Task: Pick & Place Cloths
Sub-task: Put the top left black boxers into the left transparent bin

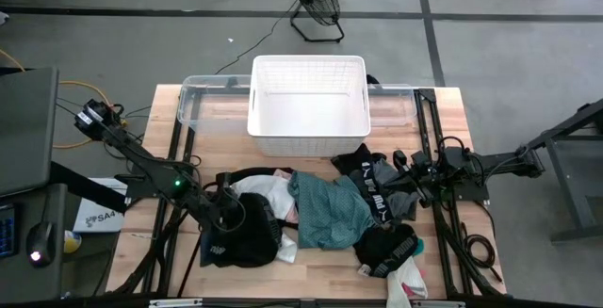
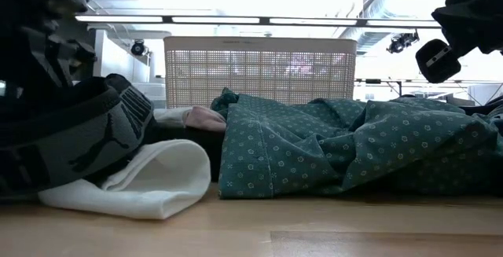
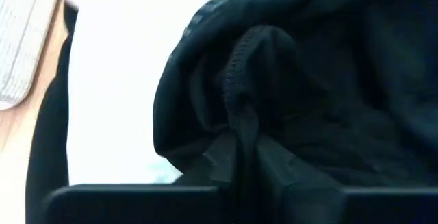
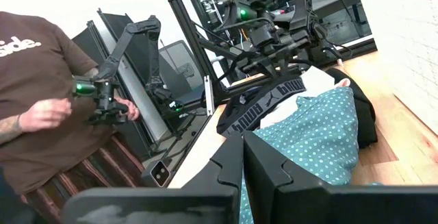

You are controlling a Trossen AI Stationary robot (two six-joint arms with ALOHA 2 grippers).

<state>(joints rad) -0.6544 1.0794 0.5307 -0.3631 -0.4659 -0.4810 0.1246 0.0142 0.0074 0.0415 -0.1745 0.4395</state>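
From the high view we judge the task barely begun: the white plastic lattice basket (image 1: 308,104) at the table's far edge holds nothing, and the clear plastic bin (image 1: 203,103) behind it also looks bare. The heap of soft fabric cloths (image 1: 325,216), black, white, teal and grey, lies along the near half of the wooden table (image 1: 443,261). The left gripper (image 1: 229,212) sits down in the black garment (image 1: 247,242) near the table's near-left corner; the right gripper (image 1: 407,171) rests over the pile's far-right end.

In the low view we see the teal dotted cloth (image 2: 346,151) and a folded white cloth (image 2: 149,182) on the table's near edge.

The left wrist view shows black fabric (image 3: 301,94) bunched between the fingers, pinched narrow.

In the right wrist view the fingers are pressed together, holding nothing.
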